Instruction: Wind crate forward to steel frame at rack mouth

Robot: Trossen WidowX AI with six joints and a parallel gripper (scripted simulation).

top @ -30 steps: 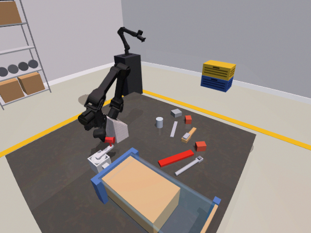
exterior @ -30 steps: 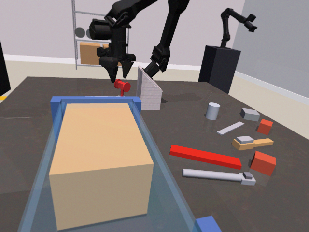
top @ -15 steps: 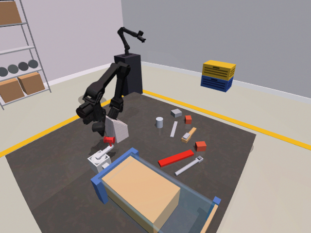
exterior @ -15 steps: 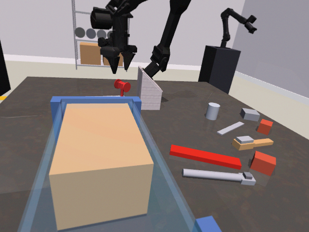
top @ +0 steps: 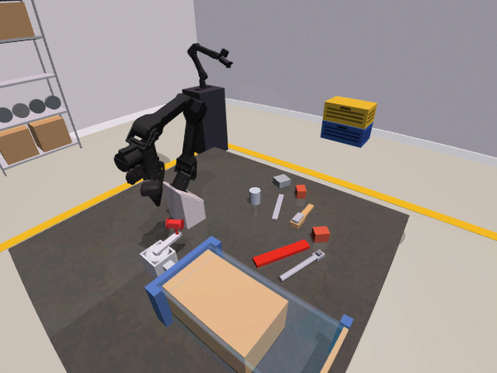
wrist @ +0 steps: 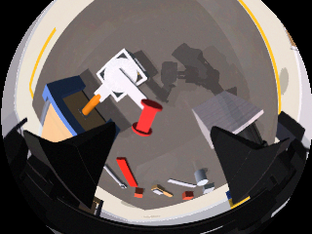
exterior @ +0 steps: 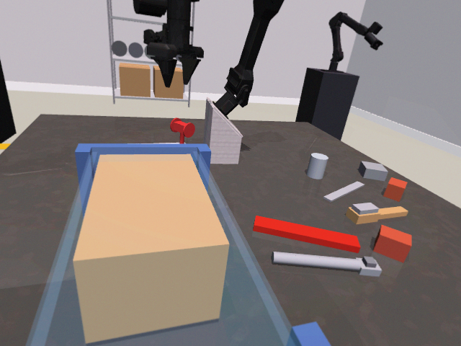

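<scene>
The tan crate [top: 228, 297] [exterior: 148, 208] sits flat inside the clear-panelled cubby, its front close behind the blue frame [top: 184, 261] [exterior: 143, 145] [wrist: 63, 88]; I cannot tell whether they touch. The white winch [top: 158, 259] [wrist: 121, 75] stands before the mouth, with an orange strap [wrist: 92, 103] running to the crate. The handle's white arm [top: 168, 242] [wrist: 133, 91] sits on the winch top, its red knob [top: 175, 224] [exterior: 182, 127] [wrist: 147, 117] upright at the outer end. My gripper [top: 158, 200] [exterior: 177, 84] [wrist: 166, 129] is open and empty above the knob, apart from it. The square key is hidden.
A pale slanted block [top: 186, 208] [exterior: 225, 143] [wrist: 226, 112] stands beside the handle, near the arm. Beyond the cubby lie a red bar [top: 280, 253] [exterior: 305, 233] [wrist: 127, 172], a grey wrench-like tool [top: 300, 266] [exterior: 316, 260], a grey cylinder [top: 255, 196] [exterior: 317, 166] and several small items.
</scene>
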